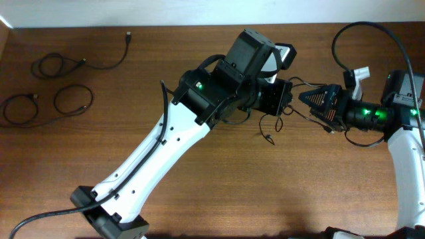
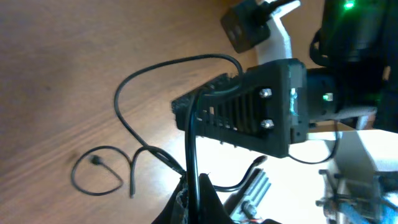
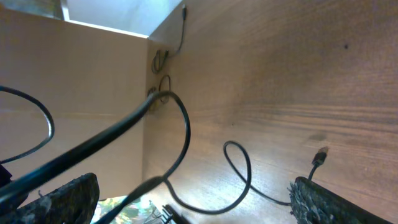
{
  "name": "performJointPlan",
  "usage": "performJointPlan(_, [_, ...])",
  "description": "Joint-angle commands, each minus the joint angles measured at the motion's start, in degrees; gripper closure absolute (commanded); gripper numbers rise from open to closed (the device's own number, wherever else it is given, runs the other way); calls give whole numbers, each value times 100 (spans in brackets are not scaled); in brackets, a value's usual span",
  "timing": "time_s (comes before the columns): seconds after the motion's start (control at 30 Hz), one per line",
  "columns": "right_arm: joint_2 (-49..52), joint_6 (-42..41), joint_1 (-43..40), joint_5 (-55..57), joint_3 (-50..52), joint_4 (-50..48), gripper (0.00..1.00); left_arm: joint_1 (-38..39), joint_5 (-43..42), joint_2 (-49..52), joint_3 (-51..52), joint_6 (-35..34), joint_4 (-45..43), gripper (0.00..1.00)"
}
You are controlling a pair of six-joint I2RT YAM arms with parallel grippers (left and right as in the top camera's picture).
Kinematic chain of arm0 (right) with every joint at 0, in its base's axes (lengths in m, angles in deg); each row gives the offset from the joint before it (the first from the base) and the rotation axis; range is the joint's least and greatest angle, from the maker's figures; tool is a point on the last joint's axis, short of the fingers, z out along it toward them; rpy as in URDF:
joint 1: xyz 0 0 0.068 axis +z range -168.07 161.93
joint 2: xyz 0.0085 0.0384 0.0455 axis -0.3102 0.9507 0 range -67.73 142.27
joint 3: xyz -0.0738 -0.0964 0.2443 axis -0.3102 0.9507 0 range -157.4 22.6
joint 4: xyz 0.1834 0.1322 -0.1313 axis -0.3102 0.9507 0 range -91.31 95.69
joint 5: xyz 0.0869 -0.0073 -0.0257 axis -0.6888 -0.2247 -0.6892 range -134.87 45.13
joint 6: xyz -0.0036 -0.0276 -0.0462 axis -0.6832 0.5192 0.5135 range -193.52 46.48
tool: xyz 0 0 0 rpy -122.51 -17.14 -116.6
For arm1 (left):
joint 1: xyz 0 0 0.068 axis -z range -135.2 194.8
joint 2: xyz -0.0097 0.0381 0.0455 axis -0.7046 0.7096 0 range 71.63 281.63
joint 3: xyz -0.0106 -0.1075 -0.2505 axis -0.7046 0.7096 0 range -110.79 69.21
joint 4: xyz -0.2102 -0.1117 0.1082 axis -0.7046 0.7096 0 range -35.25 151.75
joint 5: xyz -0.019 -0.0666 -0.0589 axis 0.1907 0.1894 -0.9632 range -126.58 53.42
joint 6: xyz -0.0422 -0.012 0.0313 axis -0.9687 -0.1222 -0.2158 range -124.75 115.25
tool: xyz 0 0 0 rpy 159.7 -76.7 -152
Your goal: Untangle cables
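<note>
The left gripper reaches in over the middle of the brown wooden surface, a little toward the right edge. Its fingers are closed on a thin black cord of the tangled cables. In the left wrist view that cord rises straight out of the pinch and arcs over toward the right gripper, which faces the left one from just beside it. The right fingers stand wide apart and hold nothing. A cord crosses the gap between them, and whether it touches either finger cannot be told. Below the two grippers the rest of the tangle hangs in loose loops, with one small plug end hanging above the wood. Three separate cables lie well apart from the tangle, near the far left corner: one long cord with its plug toward the far edge, and two small coils side by side just beside the left edge
</note>
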Motion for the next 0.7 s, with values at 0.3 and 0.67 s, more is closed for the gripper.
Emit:
performJointPlan(0.3, [26, 103, -11, 498, -13, -448, 1, -7, -3930, -125, -9, -435, -1325, 100])
performJointPlan(0.67, [26, -422, -22, 2505, -13, -46, 2, -763, -4551, -125, -9, -723, -1663, 100])
